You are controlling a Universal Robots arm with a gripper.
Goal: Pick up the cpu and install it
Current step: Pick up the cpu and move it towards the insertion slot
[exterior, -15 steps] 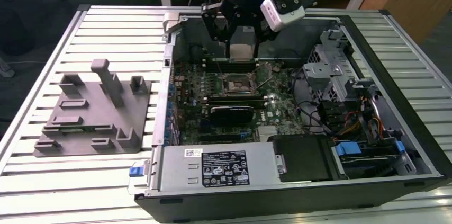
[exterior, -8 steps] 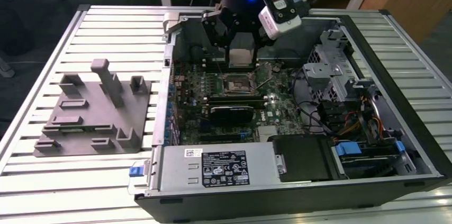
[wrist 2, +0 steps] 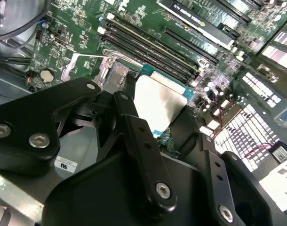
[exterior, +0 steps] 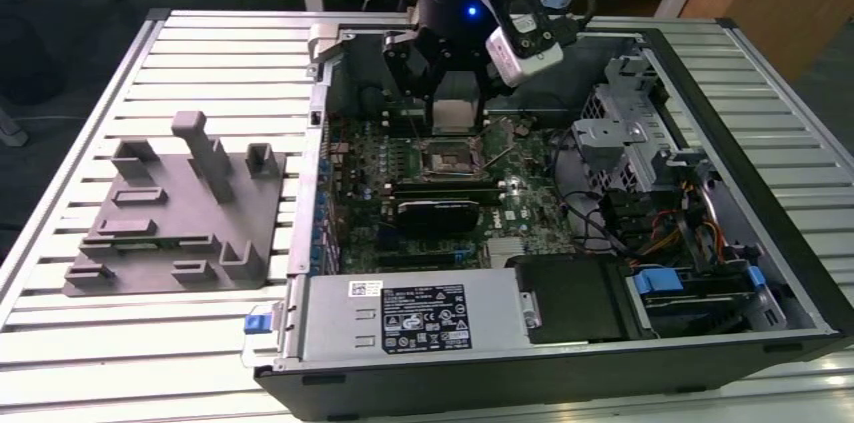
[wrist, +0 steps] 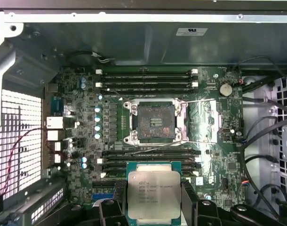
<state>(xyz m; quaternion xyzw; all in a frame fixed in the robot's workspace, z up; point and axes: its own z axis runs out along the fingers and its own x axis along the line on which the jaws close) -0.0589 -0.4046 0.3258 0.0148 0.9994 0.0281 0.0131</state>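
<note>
– Above the motherboard [exterior: 534, 203], inside the open computer case [exterior: 534, 383], your gripper [exterior: 451, 121] hangs over the black-framed socket [exterior: 445, 155]
– And the cpu [wrist: 154, 193]?
– You've got it: your fingers [wrist: 194, 207] are clamped on two opposite edges, pale silver top facing the first wrist camera, clear of the board
– Where's the socket from there?
– In the first wrist view it lies near the chip, between the memory slots [wrist: 148, 80], its dark centre uncovered. Your grey fixture [exterior: 174, 213] rests on the slatted table [exterior: 227, 53], well apart at the exterior view's left
</note>
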